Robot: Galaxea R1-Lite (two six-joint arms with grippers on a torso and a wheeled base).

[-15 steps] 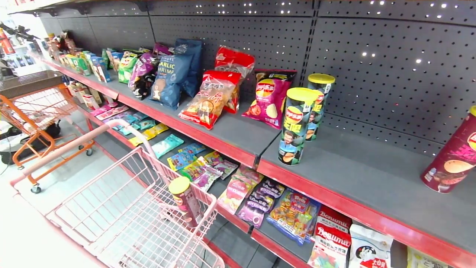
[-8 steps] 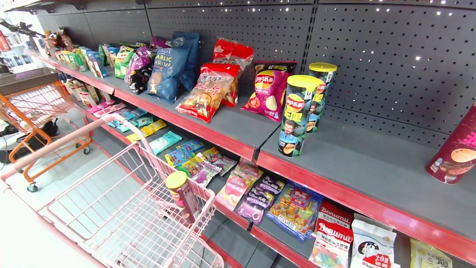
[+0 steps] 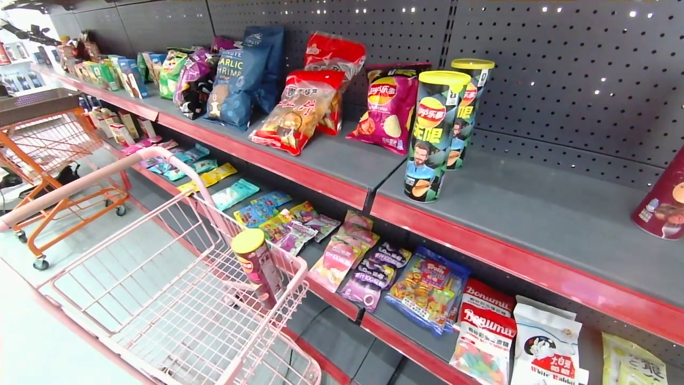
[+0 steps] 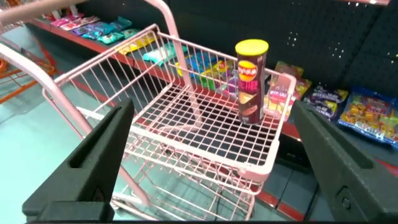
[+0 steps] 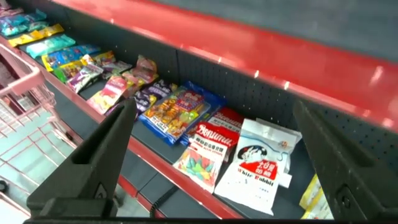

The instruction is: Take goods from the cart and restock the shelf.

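A pink wire cart (image 3: 80,184) stands in front of the shelf. One maroon chips can with a yellow lid (image 3: 257,267) stands upright in its corner nearest the shelf. My left gripper (image 4: 211,168) hangs open above and in front of the cart (image 4: 205,152), well short of the can (image 4: 250,81). The grey upper shelf (image 3: 534,214) holds two dark green cans with yellow lids (image 3: 433,136) and a maroon can (image 3: 662,203) at the far right, with bare room between them. My right gripper (image 5: 214,168) is open, in front of the lower shelf.
Snack bags (image 3: 299,112) fill the upper shelf to the left of the cans. Candy and sweet bags (image 3: 368,267) lie on the lower shelf (image 5: 180,112), with a white bag (image 5: 258,165) further along. An orange cart (image 3: 53,144) stands further left down the aisle.
The whole head view has shifted, so the shelf goods sit higher and the cart further left in it. The can, cart and goods have not moved themselves.
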